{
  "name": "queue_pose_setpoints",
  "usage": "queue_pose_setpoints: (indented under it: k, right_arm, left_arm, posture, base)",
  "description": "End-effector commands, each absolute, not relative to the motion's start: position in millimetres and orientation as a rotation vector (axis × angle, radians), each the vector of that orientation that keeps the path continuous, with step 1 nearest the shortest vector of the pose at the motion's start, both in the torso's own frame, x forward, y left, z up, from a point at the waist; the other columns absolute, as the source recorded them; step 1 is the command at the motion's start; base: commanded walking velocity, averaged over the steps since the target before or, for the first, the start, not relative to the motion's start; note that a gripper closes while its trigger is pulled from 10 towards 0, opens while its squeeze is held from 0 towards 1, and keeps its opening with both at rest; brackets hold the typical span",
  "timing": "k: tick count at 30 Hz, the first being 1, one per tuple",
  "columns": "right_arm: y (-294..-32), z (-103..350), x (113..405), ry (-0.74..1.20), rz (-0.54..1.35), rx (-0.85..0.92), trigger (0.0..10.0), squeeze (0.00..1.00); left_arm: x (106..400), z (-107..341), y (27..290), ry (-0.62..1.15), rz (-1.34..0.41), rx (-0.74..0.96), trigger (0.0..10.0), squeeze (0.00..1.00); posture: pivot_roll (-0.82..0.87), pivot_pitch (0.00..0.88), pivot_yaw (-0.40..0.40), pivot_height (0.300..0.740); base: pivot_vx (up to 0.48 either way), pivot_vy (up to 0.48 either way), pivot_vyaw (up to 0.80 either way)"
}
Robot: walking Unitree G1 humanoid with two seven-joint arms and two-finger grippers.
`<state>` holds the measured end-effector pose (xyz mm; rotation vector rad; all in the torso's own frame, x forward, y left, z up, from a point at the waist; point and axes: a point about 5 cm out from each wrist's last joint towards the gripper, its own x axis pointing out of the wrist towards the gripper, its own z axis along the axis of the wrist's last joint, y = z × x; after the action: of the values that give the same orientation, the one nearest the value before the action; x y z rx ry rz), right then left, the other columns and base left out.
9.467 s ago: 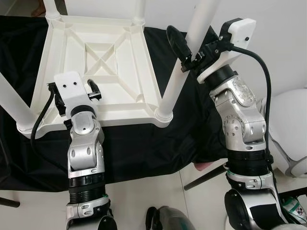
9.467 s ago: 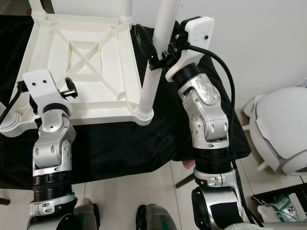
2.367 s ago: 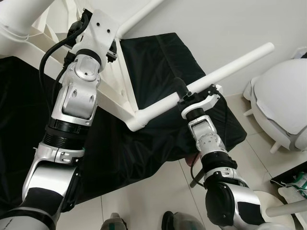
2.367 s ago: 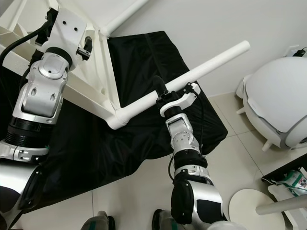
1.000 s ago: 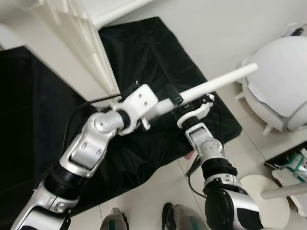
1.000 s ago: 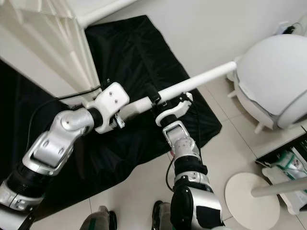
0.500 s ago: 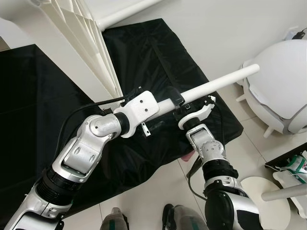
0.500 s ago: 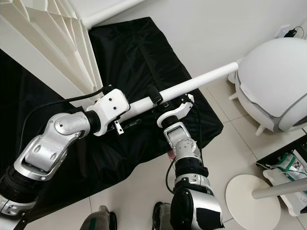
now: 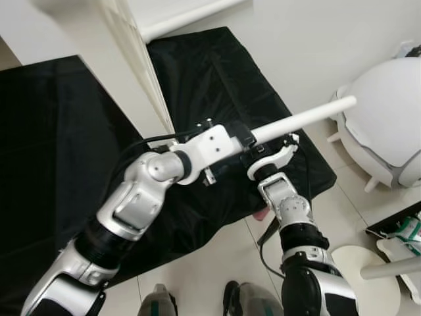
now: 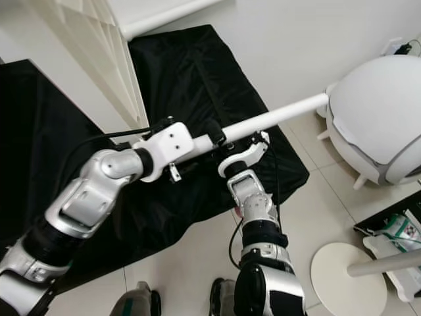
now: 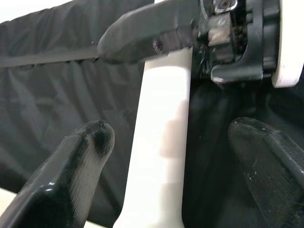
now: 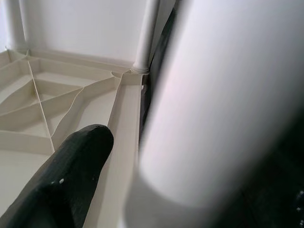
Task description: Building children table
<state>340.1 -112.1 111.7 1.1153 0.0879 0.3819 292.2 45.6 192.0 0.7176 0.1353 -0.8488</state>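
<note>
My right gripper (image 9: 248,139) is pinched on a white table leg (image 9: 309,117), which sticks out to the right over the edge of the black cloth (image 9: 59,131) toward the round white pod (image 9: 388,125) on the floor. My left gripper (image 9: 238,137) has come across to the same leg; its fingers (image 11: 85,142) are spread, one on each side of the leg, not yet touching it. In the left wrist view the leg (image 11: 161,142) runs between them and the right gripper sits just beyond.

Change: a moment ago my left arm was further back along the leg; now its gripper is right beside the right one. Earlier still it was up on the tabletop (image 9: 141,79), which now stands tilted on its edge at far left, ribbed underside showing, another leg (image 9: 191,20) already fitted at the far corner.

In the right wrist view the leg (image 12: 223,95) is close against my finger (image 12: 71,175), with the ribbed underside (image 12: 57,104) behind.

Meaning: I judge both grippers are taking the leg to steady or turn the table. Whether this leg is fully seated in its corner socket I cannot tell; my left arm hides that joint. Closing the left gripper looks like the next step.
</note>
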Motion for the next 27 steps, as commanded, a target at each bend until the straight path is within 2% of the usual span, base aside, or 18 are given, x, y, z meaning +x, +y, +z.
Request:
queue_pose_setpoints:
  k: [1,7,21,22,26,27]
  right_arm:
    - [-104.7,97.5,333.4,0.156,0.361,1.151,10.0,1.0]
    - [-102.6,98.8,331.5,0.152,0.368,1.172,10.0,1.0]
    - [-101.8,105.1,322.7,0.134,0.372,1.221,10.0,1.0]
    - [-101.7,106.5,321.0,0.131,0.372,1.23,10.0,0.86]
    - [-101.6,107.7,319.0,0.128,0.374,1.237,10.0,0.84]
    - [-102.2,110.1,315.0,0.125,0.372,1.251,10.0,0.0]
  left_arm:
    - [301.2,193.0,52.2,0.09,-0.618,0.735,10.0,0.0]
    - [307.8,194.8,33.4,0.069,-0.57,0.801,10.0,0.0]
    - [320.4,193.4,15.0,0.07,-0.467,0.939,10.0,0.0]
    - [323.1,191.8,15.1,0.078,-0.447,0.959,10.0,0.0]
    - [325.8,188.9,15.6,0.092,-0.434,0.972,10.0,0.0]
    - [332.7,183.3,18.2,0.114,-0.39,0.999,10.0,0.0]
  posture:
    - [0.02,0.086,0.035,0.74]
    - [0.02,0.091,0.04,0.74]
    - [0.01,0.106,0.053,0.74]
    - [0.01,0.106,0.053,0.74]
    - [0.0,0.109,0.055,0.74]
    - [-0.01,0.113,0.058,0.74]
  base:
    - [0.0,0.0,0.0]
    - [0.0,0.0,0.0]
    - [0.0,0.0,0.0]
    - [0.0,0.0,0.0]
    - [0.0,0.0,0.0]
    - [0.0,0.0,0.0]
